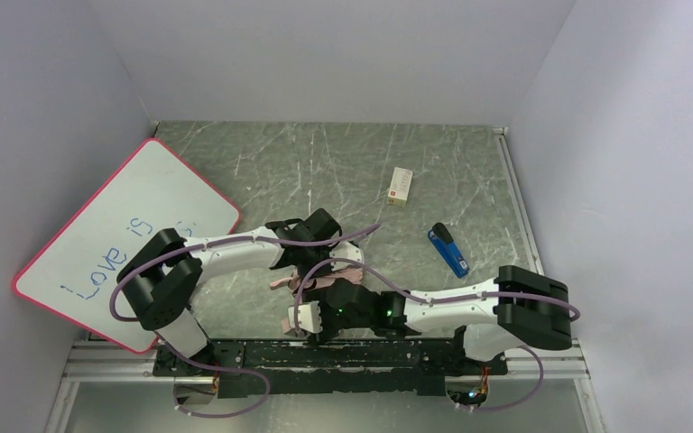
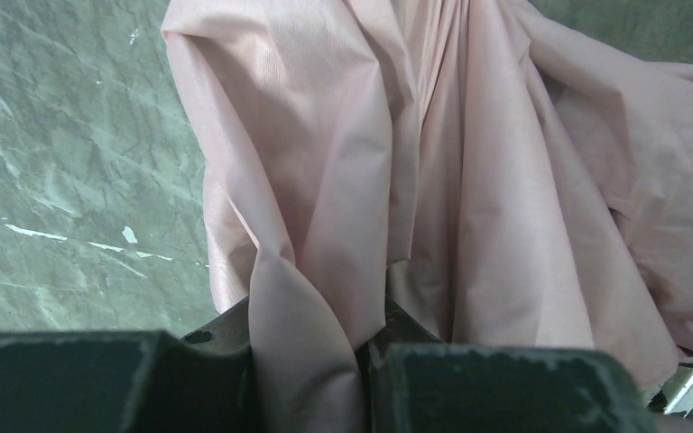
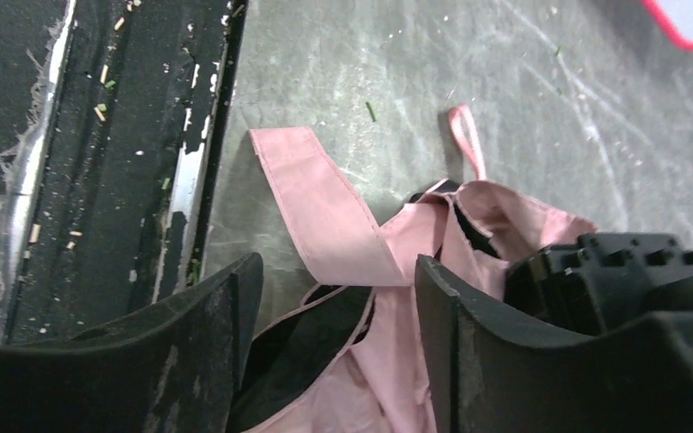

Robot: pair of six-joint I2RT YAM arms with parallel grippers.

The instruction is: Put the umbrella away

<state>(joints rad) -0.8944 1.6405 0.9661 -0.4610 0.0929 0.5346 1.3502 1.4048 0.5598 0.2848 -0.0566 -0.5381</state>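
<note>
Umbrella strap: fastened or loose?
Loose: the strap lies unwrapped on the table, trailing from the bunched umbrella.

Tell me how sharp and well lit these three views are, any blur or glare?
Top view: even soft light, sharp, no glare. Left wrist: the umbrella fills the frame in focus, the left tool dark and soft at the bottom edge. Right wrist: the strap is crisp, the right tool in shadow.

From high above and behind the arm bases (image 1: 180,338), looked steeply down over the whole desk (image 1: 343,162). From each wrist, looked from very near onto the same pink umbrella (image 2: 469,180).
</note>
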